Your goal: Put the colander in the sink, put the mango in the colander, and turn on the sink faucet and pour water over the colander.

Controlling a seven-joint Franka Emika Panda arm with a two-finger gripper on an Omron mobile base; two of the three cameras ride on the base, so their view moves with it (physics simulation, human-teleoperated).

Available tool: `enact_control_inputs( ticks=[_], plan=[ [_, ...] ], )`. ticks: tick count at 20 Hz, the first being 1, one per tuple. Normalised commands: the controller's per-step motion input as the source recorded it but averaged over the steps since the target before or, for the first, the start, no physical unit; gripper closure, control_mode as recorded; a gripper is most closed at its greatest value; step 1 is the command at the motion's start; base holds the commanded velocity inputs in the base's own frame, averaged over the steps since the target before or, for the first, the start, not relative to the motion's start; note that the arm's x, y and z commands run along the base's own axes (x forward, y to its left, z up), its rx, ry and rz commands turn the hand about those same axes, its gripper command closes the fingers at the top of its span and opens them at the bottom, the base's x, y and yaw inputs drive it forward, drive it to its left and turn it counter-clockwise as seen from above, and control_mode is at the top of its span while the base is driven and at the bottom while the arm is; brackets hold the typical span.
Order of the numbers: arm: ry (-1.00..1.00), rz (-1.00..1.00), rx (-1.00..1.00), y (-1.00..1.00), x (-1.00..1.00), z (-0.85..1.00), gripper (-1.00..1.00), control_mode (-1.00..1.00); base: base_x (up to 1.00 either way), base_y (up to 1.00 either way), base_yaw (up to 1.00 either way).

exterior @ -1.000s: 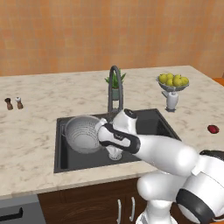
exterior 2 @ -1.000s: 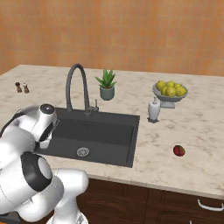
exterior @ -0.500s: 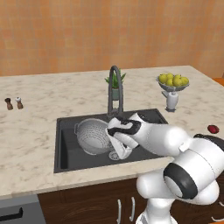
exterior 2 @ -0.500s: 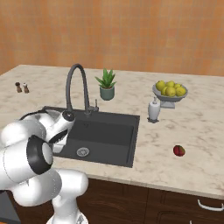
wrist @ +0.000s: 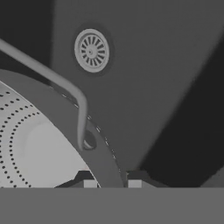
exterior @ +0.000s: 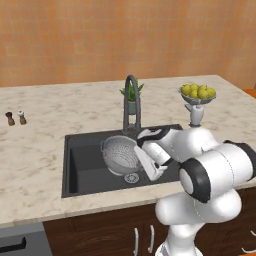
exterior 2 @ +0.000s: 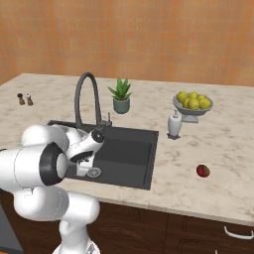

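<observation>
The silver perforated colander [exterior: 119, 153] hangs tilted inside the dark sink [exterior: 85, 167], just above the round drain [exterior: 131, 177]. My gripper [exterior: 138, 145] is shut on its right rim. In the hand view the rim [wrist: 101, 164] runs down between the fingertips [wrist: 90, 183], with a loop handle [wrist: 81, 109] and the drain [wrist: 91, 50] beyond. The gooseneck faucet [exterior: 131, 77] rises right behind the colander. The dark red mango [exterior 2: 202, 171] lies on the counter to the right of the sink [exterior 2: 134, 154], far from the gripper [exterior 2: 97, 136].
A footed bowl of yellow fruit [exterior: 198, 92] and a white soap dispenser [exterior 2: 173, 124] stand at the back right. A potted plant [exterior 2: 120, 96] sits behind the faucet [exterior 2: 87, 74]. Two small shakers [exterior: 15, 118] are far left.
The gripper has carried the colander to the right within the sink, from the left part of the basin to over the drain. The mango has not moved.
</observation>
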Motion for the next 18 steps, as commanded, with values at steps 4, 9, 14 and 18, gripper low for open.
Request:
enact_control_inputs(
  ticks=[4, 9, 14, 18],
  plan=[
    [0.0, 0.01, 0.0, -0.47, 0.29, -0.1, 1.0, -1.0, 0.0, 0.0, 0.0],
    [0.0, 0.05, 0.0, -0.36, 0.51, -0.11, 1.0, -1.0, 0.0, 0.0, 0.0],
    [0.0, 0.15, 0.0, -0.38, 0.42, -0.21, 1.0, -1.0, 0.0, 0.0, 0.0],
    [0.0, 0.16, -0.03, -0.27, 0.29, -0.29, 1.0, -1.0, 0.0, 0.0, 0.0]
  ],
)
